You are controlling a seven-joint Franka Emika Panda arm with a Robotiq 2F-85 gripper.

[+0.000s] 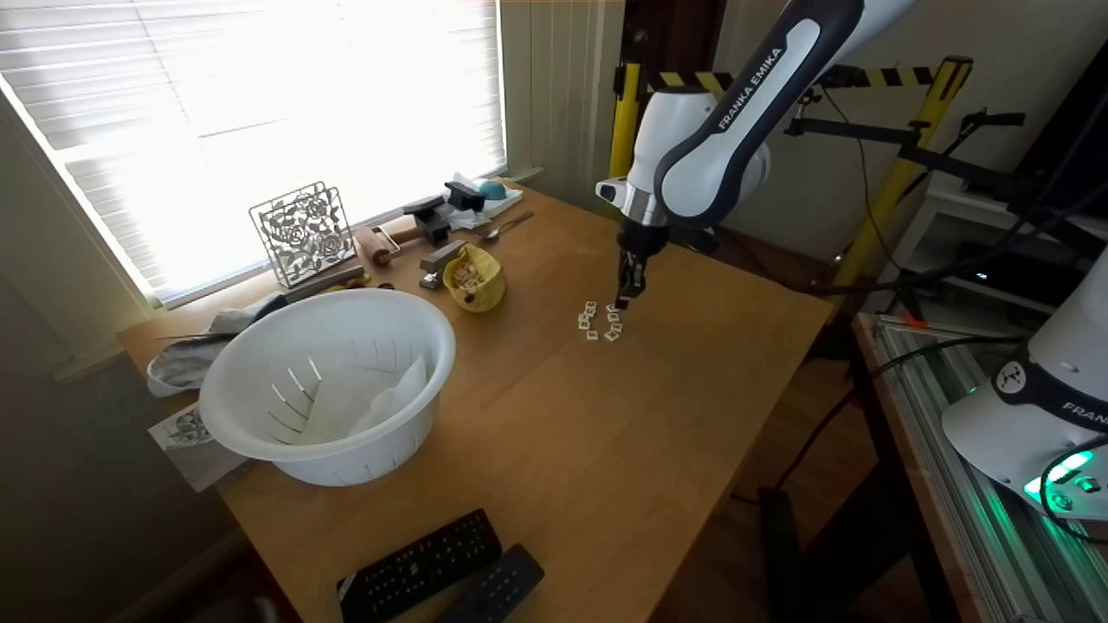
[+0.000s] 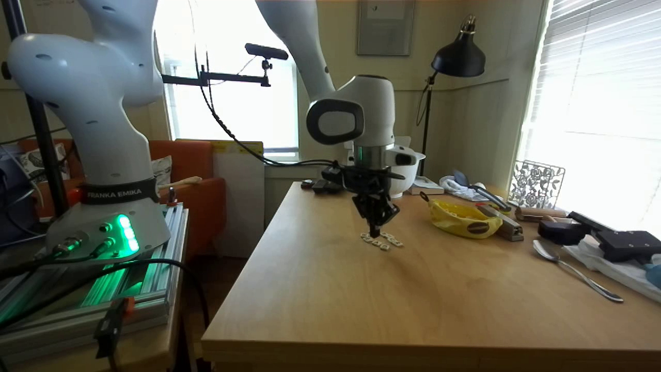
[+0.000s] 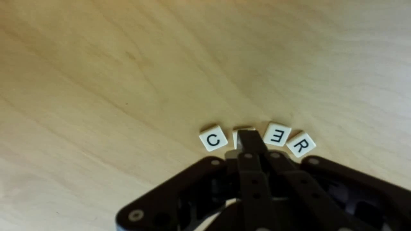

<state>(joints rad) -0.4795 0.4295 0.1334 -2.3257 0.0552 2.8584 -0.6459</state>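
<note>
Leftward in the frame, in an exterior view, a white bowl (image 1: 346, 467) with slotted walls is seen on the wooden counter (image 1: 563, 450), and above it a patterned metal holder (image 1: 303, 229) is stood upright. At the bottom edge, left of centre, a black remote (image 1: 424, 562) is laid just beside another remote (image 1: 497, 585). Above them, small pale pieces (image 1: 468, 276) are held in a yellow pouch (image 1: 485, 296).

Slightly right of centre, letter tiles (image 1: 589, 321) are laid flat in two loose rows. Over the upper end of the right-hand row the pincer (image 1: 622, 302) is held pointing down, its jaws pressed together; it is carried by a white arm (image 1: 762, 125) from the top edge. At the far right, the robot's base (image 1: 987, 428) is lit green.

In the wrist view, below centre, a C tile (image 3: 213, 138) is shown, then a half-hidden tile (image 3: 235, 138) mostly covered by the pincer, then an upside-down E tile (image 3: 277, 134) and a tilted R tile (image 3: 301, 144). Whether the covered one is touched cannot be told for certain from this angle.
</note>
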